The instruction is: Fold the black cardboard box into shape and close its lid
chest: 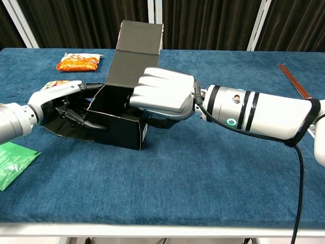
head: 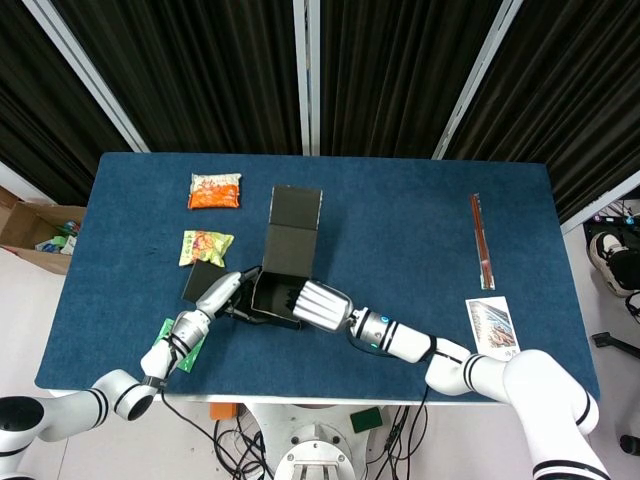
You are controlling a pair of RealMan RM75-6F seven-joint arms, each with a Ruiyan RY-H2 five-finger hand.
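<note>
Hands [chest: 162, 96] apparently gripping box [chest: 118, 122]

Bright, even overhead light — sharp, soft shadows.

The right hand [chest: 162, 96] covers the right wall of the black cardboard box [chest: 119, 124]; its fingers reach inside, hidden. The left hand [chest: 56, 99] obscures the left flap. Chest view crops the green packet [chest: 12, 158] at the left edge.

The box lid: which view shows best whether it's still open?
The chest view: the black cardboard box has its lid standing upright, side-on, clearly open. The head view looks steeply down, so the lid appears only as flat dark panels behind the box.
</note>
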